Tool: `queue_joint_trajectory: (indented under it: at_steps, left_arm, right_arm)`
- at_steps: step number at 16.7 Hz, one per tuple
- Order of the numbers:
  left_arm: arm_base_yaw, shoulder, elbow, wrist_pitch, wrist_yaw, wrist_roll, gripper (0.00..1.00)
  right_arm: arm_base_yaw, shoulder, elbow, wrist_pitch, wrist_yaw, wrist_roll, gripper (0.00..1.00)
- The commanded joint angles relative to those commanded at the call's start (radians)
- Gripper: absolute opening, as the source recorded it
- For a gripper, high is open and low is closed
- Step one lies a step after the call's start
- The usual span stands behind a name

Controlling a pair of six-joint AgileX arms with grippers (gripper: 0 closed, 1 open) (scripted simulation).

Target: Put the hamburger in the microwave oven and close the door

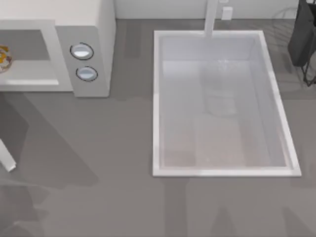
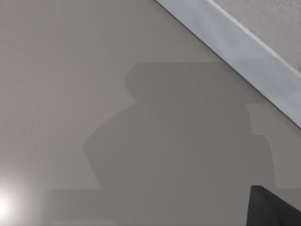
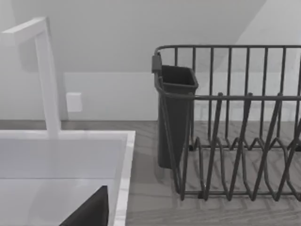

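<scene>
- A white sink basin (image 1: 222,168) fills the right half of the grey table (image 1: 113,148), its faucet (image 1: 211,17) at the far rim.
- The microwave oven (image 1: 94,29) stands far left, cavity exposed, two knobs (image 1: 82,51) facing forward.
- A dark wire dish rack (image 3: 235,141) sits beside the sink.
- The hamburger (image 1: 4,57) rests inside the cavity.
- Whether either gripper is released or clenched cannot be told.

Matt grey table (image 1: 123,148), glossy white sink (image 1: 157,98)

Hamburger (image 1: 4,58) inside microwave oven (image 1: 94,29), left of sink (image 1: 157,98).
</scene>
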Motion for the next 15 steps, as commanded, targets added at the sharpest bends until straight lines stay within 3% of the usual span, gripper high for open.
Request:
queue_joint_trajectory:
  at_steps: [8, 15]
  left_arm:
    - [-0.054, -0.043, -0.04, 0.013, -0.031, -0.051, 0.0]
    - [-0.339, -0.155, -0.111, 0.025, -0.225, -0.269, 0.0]
  right_arm:
    - [0.0, 0.0, 0.0, 0.0, 0.0, 0.0, 1.0]
    - [0.0, 0.0, 0.0, 0.0, 0.0, 0.0, 1.0]
